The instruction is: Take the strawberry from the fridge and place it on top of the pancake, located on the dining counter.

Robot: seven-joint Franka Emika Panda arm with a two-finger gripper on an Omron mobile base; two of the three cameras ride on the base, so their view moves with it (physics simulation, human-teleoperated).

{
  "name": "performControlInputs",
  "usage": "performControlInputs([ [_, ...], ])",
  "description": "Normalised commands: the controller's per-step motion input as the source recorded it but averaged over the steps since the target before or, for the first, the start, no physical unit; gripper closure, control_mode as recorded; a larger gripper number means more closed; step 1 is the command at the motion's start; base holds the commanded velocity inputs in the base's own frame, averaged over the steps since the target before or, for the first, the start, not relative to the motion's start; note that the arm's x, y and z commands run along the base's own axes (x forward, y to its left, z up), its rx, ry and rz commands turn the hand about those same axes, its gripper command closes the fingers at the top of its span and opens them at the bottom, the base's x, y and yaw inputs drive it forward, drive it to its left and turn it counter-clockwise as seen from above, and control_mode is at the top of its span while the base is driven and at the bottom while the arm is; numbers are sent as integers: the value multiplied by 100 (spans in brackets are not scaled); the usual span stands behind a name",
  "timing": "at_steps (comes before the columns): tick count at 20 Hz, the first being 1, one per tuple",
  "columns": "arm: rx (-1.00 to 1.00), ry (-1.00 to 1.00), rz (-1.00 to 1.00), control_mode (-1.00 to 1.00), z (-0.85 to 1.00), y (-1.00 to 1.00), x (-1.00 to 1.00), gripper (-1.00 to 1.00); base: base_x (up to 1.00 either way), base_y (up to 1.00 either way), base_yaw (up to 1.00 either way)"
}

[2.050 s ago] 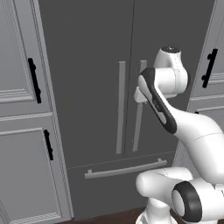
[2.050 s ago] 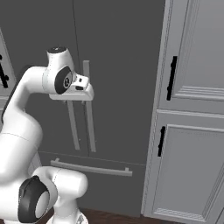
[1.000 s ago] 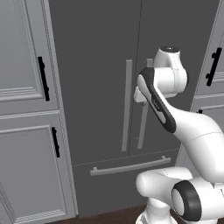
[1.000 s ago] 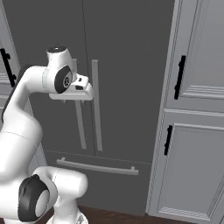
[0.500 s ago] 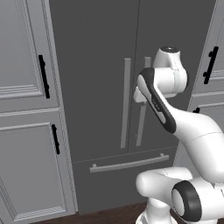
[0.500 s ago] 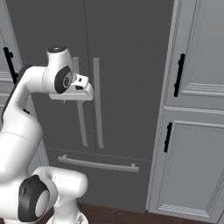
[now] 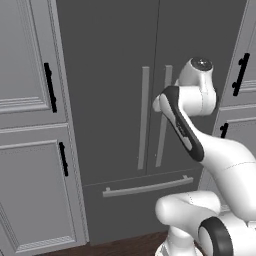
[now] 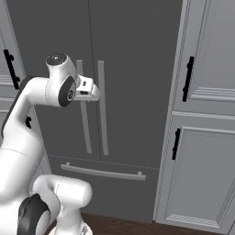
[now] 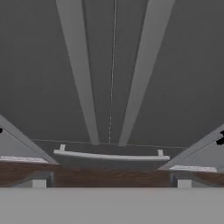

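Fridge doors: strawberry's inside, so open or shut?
Shut: the tall dark grey double-door fridge shows both doors flush, only a thin seam between them.

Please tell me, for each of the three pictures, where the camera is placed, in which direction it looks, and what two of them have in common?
Left base view: behind the arm, on its left, facing the shut fridge.
Right base view: behind the arm on its right, facing the fridge.
Hand view: on the hand, looking at the fridge's handles and drawer handle.
All three views share the two vertical handles and the drawer handle.

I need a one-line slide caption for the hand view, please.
Hand view facing the closed fridge: two vertical bar handles flank the door seam, drawer handle below.
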Motion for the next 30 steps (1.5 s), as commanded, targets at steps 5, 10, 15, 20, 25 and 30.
performControlInputs([
  [5,9,-21,0,-100,10,-19,19,-100,0,0,0],
  [10,9,-9,-5,-100,0,-48,30,-100,0,0,0],
  [15,3,0,-7,-100,-1,-46,59,-100,0,0,0],
  [20,0,0,-12,-100,-11,9,64,-100,0,0,0],
  [25,0,-7,-3,-100,-18,9,14,-100,0,0,0],
  [30,0,-15,0,-100,-24,11,7,-100,0,0,0],
])
